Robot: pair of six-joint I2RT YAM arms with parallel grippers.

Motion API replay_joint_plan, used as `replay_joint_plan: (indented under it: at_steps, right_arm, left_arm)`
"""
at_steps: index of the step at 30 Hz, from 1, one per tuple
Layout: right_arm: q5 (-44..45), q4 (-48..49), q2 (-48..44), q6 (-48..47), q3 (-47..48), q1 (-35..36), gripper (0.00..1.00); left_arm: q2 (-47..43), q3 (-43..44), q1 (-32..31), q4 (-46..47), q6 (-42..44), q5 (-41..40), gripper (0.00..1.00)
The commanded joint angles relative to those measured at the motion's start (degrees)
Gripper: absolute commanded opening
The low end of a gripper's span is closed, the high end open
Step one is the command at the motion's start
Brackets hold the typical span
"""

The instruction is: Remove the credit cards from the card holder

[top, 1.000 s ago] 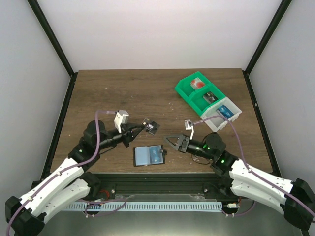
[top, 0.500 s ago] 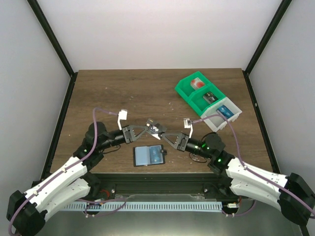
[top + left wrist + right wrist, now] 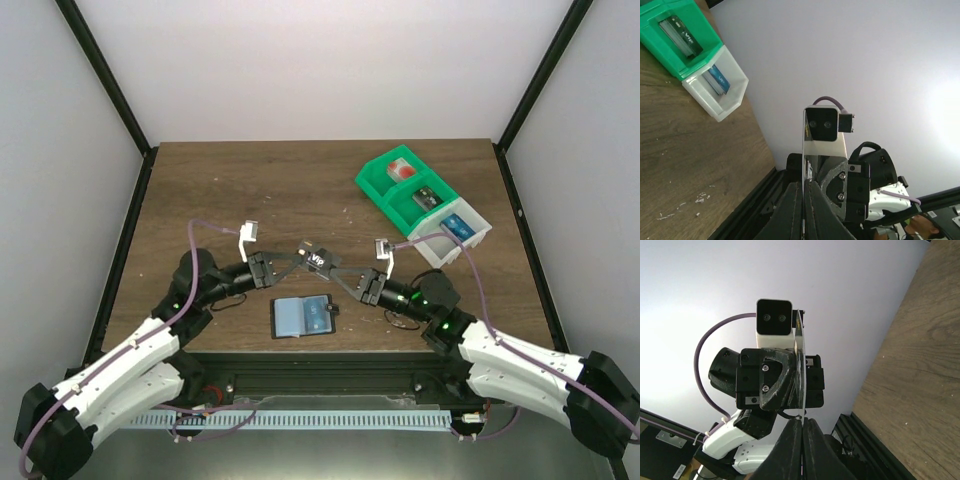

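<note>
The card holder (image 3: 302, 317) lies open and flat on the table near the front edge, a blue credit card (image 3: 316, 316) showing on its right half. Above it, a dark credit card (image 3: 318, 259) with white lettering hangs in the air between both arms. My left gripper (image 3: 300, 259) is shut on its left side and my right gripper (image 3: 336, 273) is shut on its right side. In each wrist view the card appears edge-on (image 3: 803, 165) (image 3: 801, 393), pinched between that gripper's own fingertips (image 3: 803, 183) (image 3: 802, 420), with the other gripper behind it.
A green-and-white compartment bin (image 3: 378, 186) stands at the back right, with a red item, a dark card and a blue card (image 3: 459, 226) in its sections. In the left wrist view the bin (image 3: 655, 60) shows at upper left. Black frame posts line the table's sides.
My left arm carried the dark card rightward to the middle. My right gripper came in from the right, open, and has shut on the card's other side.
</note>
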Motion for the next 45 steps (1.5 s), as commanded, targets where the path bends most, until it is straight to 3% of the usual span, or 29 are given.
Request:
replay_joint_plan:
  at_steps: [1, 4, 6, 11, 18, 29, 36, 45]
  right_arm:
    - [1.0, 1.6, -1.3, -0.9, -0.4, -0.2, 0.01]
    - [2.3, -0.3, -2.8, -1.0, -0.7, -0.2, 0.0]
    - [3.1, -1.8, -3.6, -1.1, -0.7, -0.2, 0.01]
    - [6.4, -11.9, -5.8, -4.4, 2.5, -0.3, 0.0]
    - [8.5, -26.8, -5.0, -10.7, 10.8, -4.4, 0.01]
    - [-4.5, -38.9, 9.6, -21.5, 23.1, -29.5, 0.01]
    - [-8.2, -43.9, 21.9, -24.8, 31.6, -44.5, 0.0]
    - [-6.7, -49.1, 36.7, -27.8, 40.2, -52.6, 0.01]
  left_arm:
    - [0.5, -0.4, -0.1, 0.7, -2.0, 0.6, 0.05]
    - [-0.1, -0.3, -0.1, -0.1, -1.2, 0.5, 0.26]
    - [-1.2, -0.2, -0.1, -1.2, 0.7, 0.0, 0.5]
    - [-5.3, 1.1, -0.1, -9.8, 6.1, -4.9, 0.98]
    - [-7.9, 5.7, -0.1, -23.8, 18.6, -10.2, 1.0]
    - [-6.4, 9.2, -0.1, -33.7, 40.4, -17.2, 1.0]
    - [-5.7, 7.0, 0.0, -32.3, 44.7, -17.2, 1.0]
    - [-4.5, 7.3, 0.0, -34.0, 46.6, -16.3, 1.0]
